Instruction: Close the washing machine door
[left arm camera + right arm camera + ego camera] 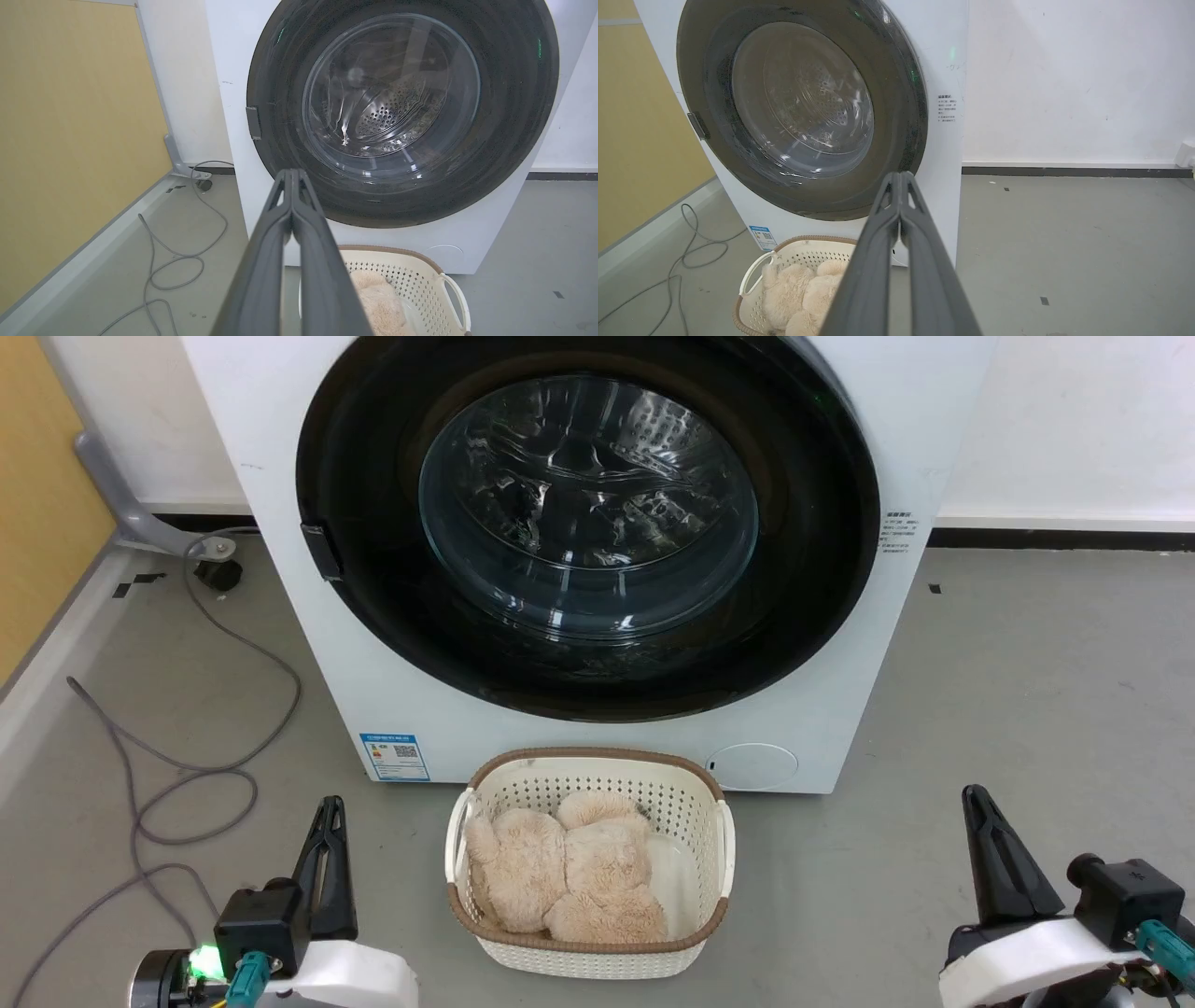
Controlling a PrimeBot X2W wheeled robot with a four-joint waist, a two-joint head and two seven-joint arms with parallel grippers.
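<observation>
- My left jaws are clenched tight on nothing; the 2 dark fingers (327, 873) are pressed together and point up at the lower left of the head view.
- My right jaws are clenched the same way, with nothing between them, their fingers (1001, 863) at the lower right.
- Both pairs hang above the grey floor (1027, 709), well apart from the washing machine (439, 719) and touching nothing.
- The washing machine door (588, 523) lies flat against the white front, its black ring flush with the panel in all 3 views.
- Through its bulging glass centre I can see the holed steel drum behind.
- A small dark handle (322, 553) sits on the door's left edge.
- A blue sticker (394, 757) is at the lower left of the machine's front.
- A cream basket (588, 959) with a brown rim stands on the floor just in front of the machine, between my 2 arms.
- A beige plush toy (569, 877) lies inside the basket.
- A grey cable (297, 695) loops over the floor to the left of the machine, near a yellow panel (37, 476).
</observation>
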